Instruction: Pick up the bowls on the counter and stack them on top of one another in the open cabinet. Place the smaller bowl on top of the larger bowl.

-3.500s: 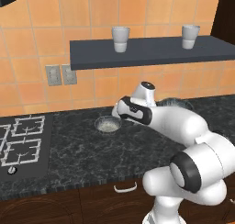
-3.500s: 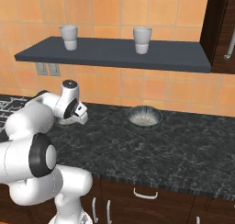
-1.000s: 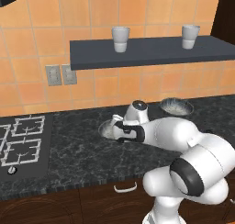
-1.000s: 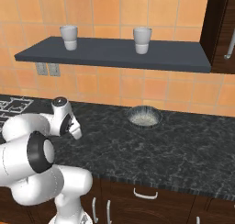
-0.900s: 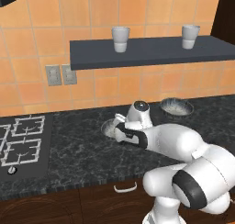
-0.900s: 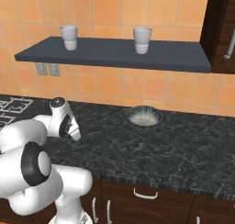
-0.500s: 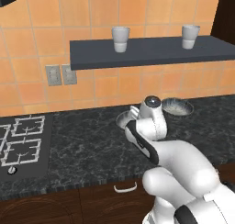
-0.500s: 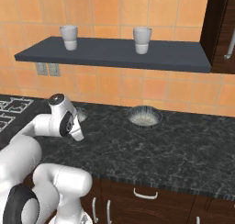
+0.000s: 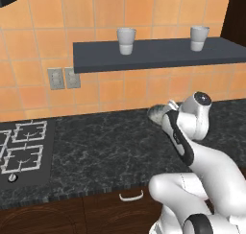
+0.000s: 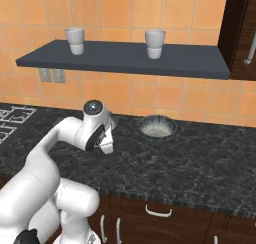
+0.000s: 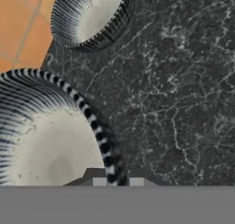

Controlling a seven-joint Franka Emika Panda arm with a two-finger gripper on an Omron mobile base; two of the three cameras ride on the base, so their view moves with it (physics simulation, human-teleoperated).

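Observation:
My gripper (image 11: 117, 182) is shut on the smaller bowl (image 11: 46, 145), whose dark striped rim runs between the fingertips. In the left base view that bowl (image 9: 156, 114) hangs at the gripper (image 9: 163, 119), just above the back of the black counter (image 9: 96, 146). In the right base view my hand hides most of the bowl (image 10: 114, 120). The larger bowl (image 10: 157, 126) sits on the counter to its right, close by but apart, and it appears again in the hand view (image 11: 89, 16). The open cabinet's slate shelf (image 9: 158, 55) runs above both.
Two pale cups (image 9: 126, 40) (image 9: 199, 38) stand on the shelf, with bare board between them. A hob (image 9: 24, 149) with white grates lies at the counter's left end. A wall socket (image 9: 64, 78) sits under the shelf's left end. Orange tiles back the counter.
The gripper came down onto the smaller bowl and shut on its rim. It has carried the bowl up and to the right, toward the larger bowl, as the arm swung round.

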